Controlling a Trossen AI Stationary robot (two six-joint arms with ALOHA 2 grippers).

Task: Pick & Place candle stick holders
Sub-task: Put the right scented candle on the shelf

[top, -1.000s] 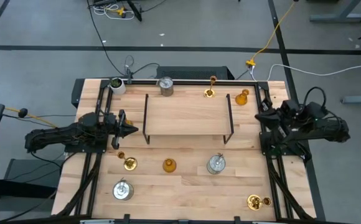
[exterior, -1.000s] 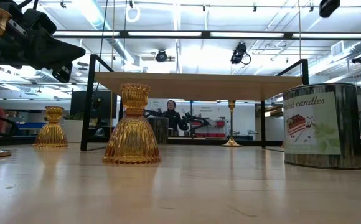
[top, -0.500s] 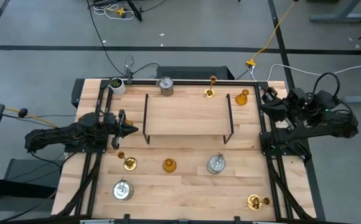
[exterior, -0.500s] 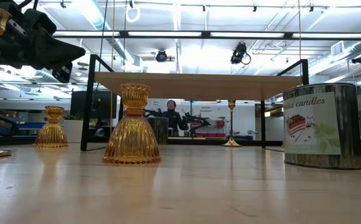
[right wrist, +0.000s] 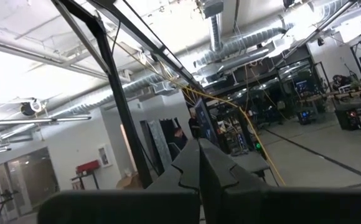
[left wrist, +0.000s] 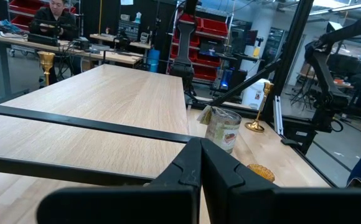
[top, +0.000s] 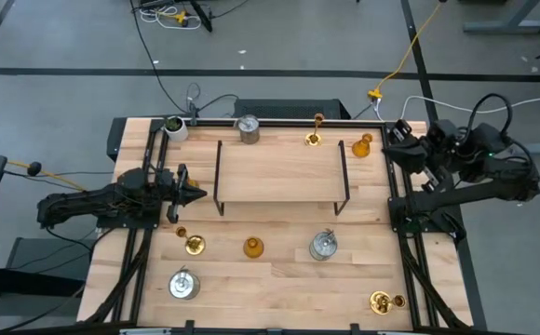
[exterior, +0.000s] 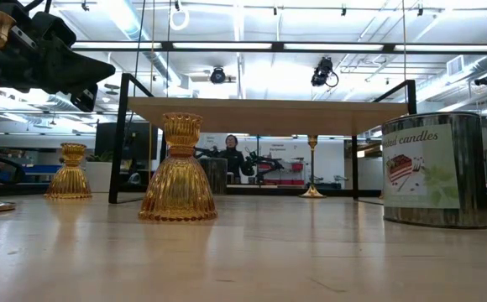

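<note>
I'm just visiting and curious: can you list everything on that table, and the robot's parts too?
Wooden rack: one, light wood with black wire sides, table centre.
Amber holders: three, one near front, one at back right, one by the left gripper.
Silver cans: three, front centre, front left, back.
Gold brass holders: three, front left, front right, back.
Whitish cup: one, dark green contents, back left corner.
Left gripper: shut, empty, left of the rack.
Right gripper: shut, empty, at the table's back right edge.

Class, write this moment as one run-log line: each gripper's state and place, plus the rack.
left gripper: shut, empty, beside rack's left side | right gripper: shut, empty, near table's far right corner | rack: top bare
</note>
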